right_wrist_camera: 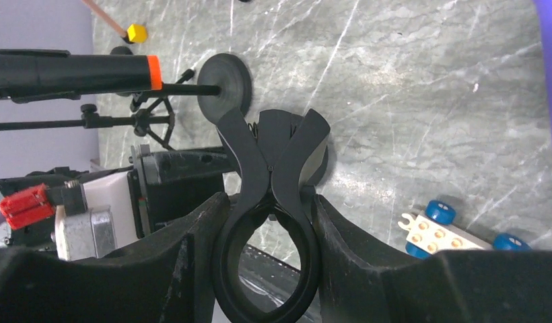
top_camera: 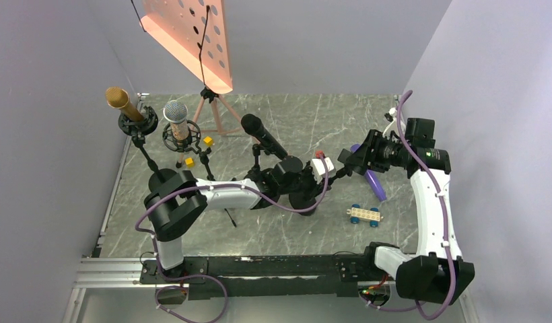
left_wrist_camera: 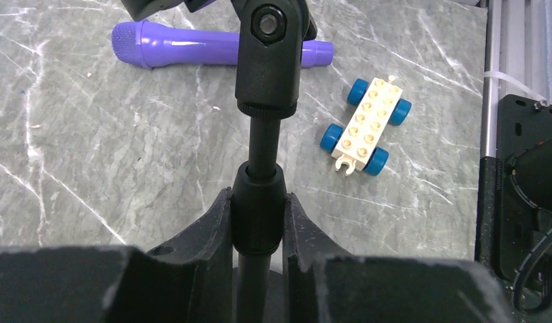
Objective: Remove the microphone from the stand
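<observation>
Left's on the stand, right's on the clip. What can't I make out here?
- Stand base: left wrist view, behind left gripper; top view, under that arm.
- Clip: left wrist view, cut off by top edge.
- Purple microphone: top view, partly behind right gripper; right wrist view, edge sliver only.

A robot lab cell: plain walls (top_camera: 51,148) enclose a marble-patterned tabletop (top_camera: 314,121).

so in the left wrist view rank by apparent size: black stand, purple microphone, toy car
1. black stand, but it's nearest the camera
2. purple microphone, partly hidden
3. toy car
</observation>
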